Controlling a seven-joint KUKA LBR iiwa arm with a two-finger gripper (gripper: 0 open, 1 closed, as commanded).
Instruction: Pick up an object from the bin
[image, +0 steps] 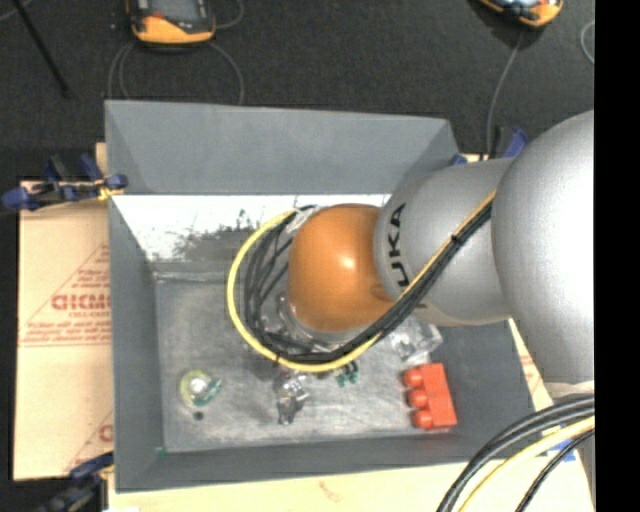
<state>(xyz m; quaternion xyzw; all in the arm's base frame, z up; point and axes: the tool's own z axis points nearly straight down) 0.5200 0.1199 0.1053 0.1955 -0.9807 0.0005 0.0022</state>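
One tool (291, 397) is on inspection: it shows as a small metallic tip low over the floor of the grey bin (130, 330), front and centre, below the orange wrist cover (335, 265). You cannot tell from this view whether the tool is open or closed, and nothing can be seen gripped in it.

Nearest item: a small green piece (347, 378), just to the right of the tool and apart from it. It is partly tucked under the yellow cable (236, 300) that loops round the wrist. Further right, near the front right corner, lies a red studded block (430, 396). Above the block, close under the arm (470, 250), is a clear plastic piece (415, 345). Well to the left sits a round clear item with a yellow-green core (198, 387). None of these is under the tool; in my judgement no pick has yet been secured.

Risks for your attention:
- Closing where the tool now stands would likely catch bare floor or only clip the green piece, which is small enough to skid away.
- The cable loop hangs low, and a sideways move toward the green piece could drag it across the item or snag it.
- The wrist cover hides much of the bin's middle, so contact there cannot be checked.
- A reach for the red block brings the tool close to the bin's front wall, with a risk of striking it.
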